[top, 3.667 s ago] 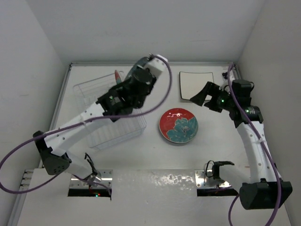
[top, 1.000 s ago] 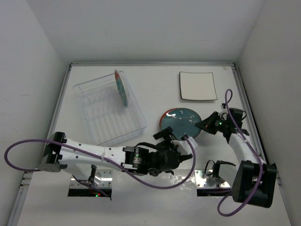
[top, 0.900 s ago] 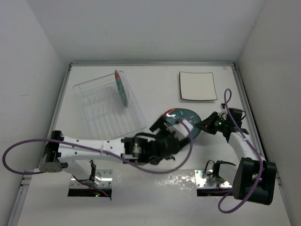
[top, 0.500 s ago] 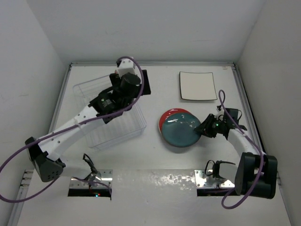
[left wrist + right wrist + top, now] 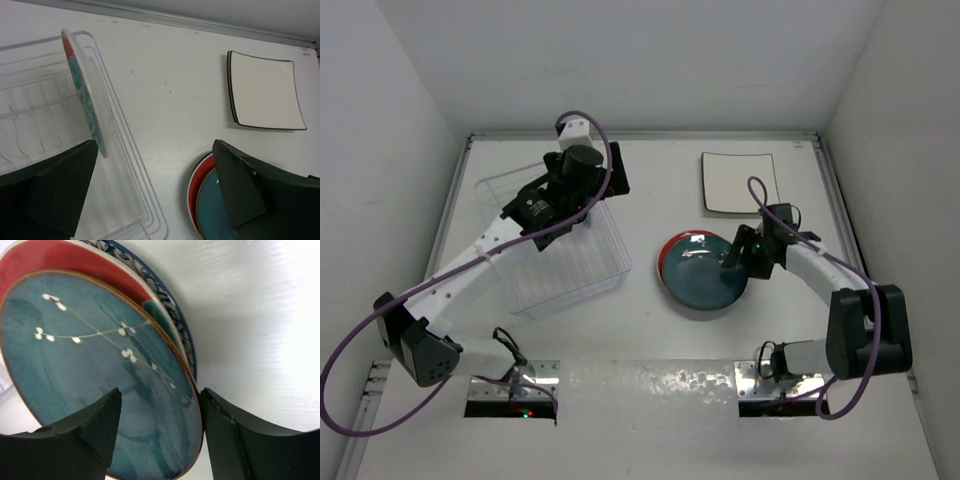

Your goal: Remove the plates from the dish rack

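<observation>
The clear dish rack (image 5: 560,268) sits at the left. One red and teal plate (image 5: 86,97) stands upright in the dish rack (image 5: 137,170); the top view hides it under my left arm. My left gripper (image 5: 607,182) hovers open over the rack's far right corner, empty (image 5: 155,200). On the table lies a stack: a teal plate (image 5: 707,276) on a red plate (image 5: 672,250). My right gripper (image 5: 740,258) is open, its jaws straddling the teal plate's (image 5: 100,385) right rim (image 5: 160,435). The square cream plate (image 5: 740,182) lies at the back right.
A blue-patterned rim (image 5: 172,305) shows under the red plate (image 5: 50,257). White walls enclose the table on three sides. Two metal plates (image 5: 775,385) are set in the near edge. My right arm's purple cable (image 5: 755,200) loops near the cream plate (image 5: 265,92).
My left arm swung from beside the plate stack back over the rack. The teal plate came down onto the red one. My right jaws opened off it.
</observation>
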Available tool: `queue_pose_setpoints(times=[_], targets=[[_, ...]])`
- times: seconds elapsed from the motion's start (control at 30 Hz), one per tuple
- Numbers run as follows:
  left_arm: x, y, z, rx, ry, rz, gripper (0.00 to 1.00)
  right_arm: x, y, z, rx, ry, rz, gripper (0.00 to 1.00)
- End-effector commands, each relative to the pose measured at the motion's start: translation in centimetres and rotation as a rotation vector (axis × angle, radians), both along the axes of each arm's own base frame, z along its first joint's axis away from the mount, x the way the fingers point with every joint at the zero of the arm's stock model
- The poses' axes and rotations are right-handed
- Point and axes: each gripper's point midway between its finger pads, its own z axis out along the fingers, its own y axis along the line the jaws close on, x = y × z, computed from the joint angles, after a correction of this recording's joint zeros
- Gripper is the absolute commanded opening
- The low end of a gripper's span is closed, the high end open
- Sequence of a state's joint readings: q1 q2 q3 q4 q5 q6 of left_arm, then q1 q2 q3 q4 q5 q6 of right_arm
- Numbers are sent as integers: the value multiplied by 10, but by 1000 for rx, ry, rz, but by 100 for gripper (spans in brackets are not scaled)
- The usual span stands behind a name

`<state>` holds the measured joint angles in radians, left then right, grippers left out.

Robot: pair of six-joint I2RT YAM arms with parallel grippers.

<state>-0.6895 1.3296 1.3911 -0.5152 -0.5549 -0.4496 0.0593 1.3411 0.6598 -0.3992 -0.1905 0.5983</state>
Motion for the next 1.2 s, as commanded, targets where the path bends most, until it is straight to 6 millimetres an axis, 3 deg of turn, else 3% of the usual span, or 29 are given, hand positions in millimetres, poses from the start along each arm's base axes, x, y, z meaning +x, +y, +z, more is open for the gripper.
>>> queue_pose_setpoints(times=[0.0,0.17,0.47,0.5,0.57,0.6,0.67,0.77,0.87,0.9,1.03,1.1,1.13,1.17], targets=[[2,5,-6,-6,9,-7,96,18,6,9,-41,-30,-11,63],[5,9,-15,-12,23,-3,96,31,20,11,-26,-30,-14,65],[7,4,-24,-14,41,-28,96,61,25,27,-35,-47,-26,75],[8,5,-25,-20,44,-26,97,64,26,28,-36,-48,-27,85],[10,6,-30,-39,51,-12,99,66,25,30,-42,-48,-23,86],[13,11,-32,-50,55,7,99,64,24,29,-51,-44,-24,96],[17,18,-38,-80,76,51,99,60,12,31,-116,-40,-35,99],[29,32,-43,-135,104,133,99,53,-14,47,-238,-86,-76,99],[46,43,-35,-233,76,184,99,48,-29,84,-299,-194,-86,99],[48,46,-35,-251,80,189,99,46,-30,85,-311,-190,-79,99],[70,61,-27,-349,51,223,96,39,-28,123,-300,-306,-19,99],[85,68,-39,-347,88,241,90,34,-22,130,-277,-327,31,99],[92,68,-33,-349,85,242,88,31,-21,133,-273,-333,42,99],[101,69,-47,-332,114,254,86,28,-20,133,-268,-333,54,99]])
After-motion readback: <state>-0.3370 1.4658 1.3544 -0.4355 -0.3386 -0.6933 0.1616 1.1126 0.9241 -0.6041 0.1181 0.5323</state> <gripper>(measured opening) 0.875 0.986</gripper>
